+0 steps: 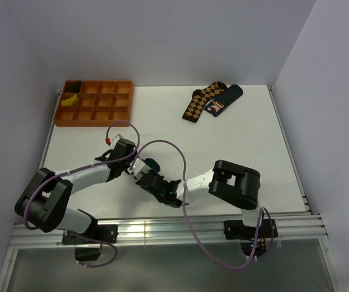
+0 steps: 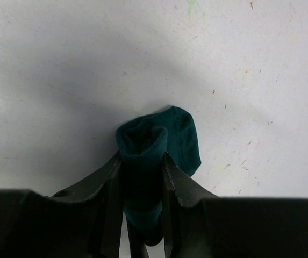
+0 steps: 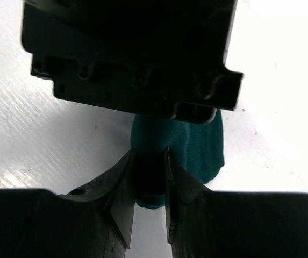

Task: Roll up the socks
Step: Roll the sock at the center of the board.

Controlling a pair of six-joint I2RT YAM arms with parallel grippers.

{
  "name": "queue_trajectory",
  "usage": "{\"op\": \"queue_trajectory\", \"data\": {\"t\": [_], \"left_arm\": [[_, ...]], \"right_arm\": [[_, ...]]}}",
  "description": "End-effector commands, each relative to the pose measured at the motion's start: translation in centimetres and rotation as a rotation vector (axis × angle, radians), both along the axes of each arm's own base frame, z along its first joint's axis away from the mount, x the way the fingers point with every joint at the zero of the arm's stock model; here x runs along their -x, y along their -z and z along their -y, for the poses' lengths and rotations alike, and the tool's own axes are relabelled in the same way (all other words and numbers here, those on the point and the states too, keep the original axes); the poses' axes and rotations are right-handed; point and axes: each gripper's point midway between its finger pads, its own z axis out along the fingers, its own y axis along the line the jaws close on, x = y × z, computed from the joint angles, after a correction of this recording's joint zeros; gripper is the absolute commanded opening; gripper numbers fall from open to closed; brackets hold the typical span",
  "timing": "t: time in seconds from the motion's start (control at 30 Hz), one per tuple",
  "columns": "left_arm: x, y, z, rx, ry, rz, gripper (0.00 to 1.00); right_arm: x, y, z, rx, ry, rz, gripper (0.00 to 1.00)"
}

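A dark teal sock [image 1: 153, 163] is bunched into a small bundle on the white table, near the front, between my two grippers. My left gripper [image 1: 139, 165] is shut on it; in the left wrist view the sock [image 2: 181, 134] sits pinched between the fingers [image 2: 143, 158]. My right gripper [image 1: 149, 177] is shut on the same sock [image 3: 199, 145] from the opposite side [image 3: 149, 157], with the left gripper's black body just above it. A second dark sock with a red and white patch [image 1: 224, 99] lies flat at the back.
A brown and orange chequered sock [image 1: 200, 102] lies against the dark patched sock at the back. An orange compartment tray [image 1: 95, 103] stands at the back left, with a yellow item [image 1: 70, 101] in one left cell. White walls enclose the table.
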Motion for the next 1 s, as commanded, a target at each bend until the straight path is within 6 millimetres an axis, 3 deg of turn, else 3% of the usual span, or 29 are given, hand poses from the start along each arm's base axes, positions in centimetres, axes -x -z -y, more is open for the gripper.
{"op": "queue_trajectory", "data": {"t": [0.0, 0.07, 0.17, 0.37, 0.43, 0.53, 0.57, 0.77, 0.97], "left_arm": [[0.3, -1.7, 0.5, 0.002, 0.045, 0.024, 0.21], [-0.2, -3.1, 0.4, 0.009, 0.036, 0.064, 0.39], [-0.5, -4.4, 0.0, 0.016, 0.013, 0.107, 0.54], [-0.8, -5.4, -1.8, 0.03, -0.062, 0.148, 0.68], [-0.9, -6.0, -2.4, 0.051, -0.085, 0.178, 0.68], [-0.3, -5.5, -3.2, 0.067, -0.108, 0.188, 0.68], [-0.2, -5.6, -3.3, 0.072, -0.111, 0.197, 0.68], [0.6, -3.9, -3.2, 0.078, -0.087, 0.169, 0.67], [0.3, -3.3, -2.3, 0.129, -0.076, 0.187, 0.66]], "right_arm": [[0.5, 3.2, 1.7, -0.005, -0.003, -0.15, 0.0], [1.1, 3.1, 1.5, -0.054, -0.045, -0.229, 0.0], [0.5, 3.1, 2.1, -0.099, -0.048, -0.307, 0.0], [0.6, 3.3, 2.1, -0.163, -0.093, -0.481, 0.0], [1.0, 3.5, 1.8, -0.189, -0.122, -0.566, 0.0], [1.7, 3.2, 1.3, -0.241, -0.165, -0.68, 0.0], [1.2, 3.4, 1.6, -0.252, -0.153, -0.709, 0.0], [1.3, 2.7, 1.0, -0.323, -0.172, -0.903, 0.0], [0.9, 2.5, 0.9, -0.421, -0.154, -1.055, 0.0]]}}
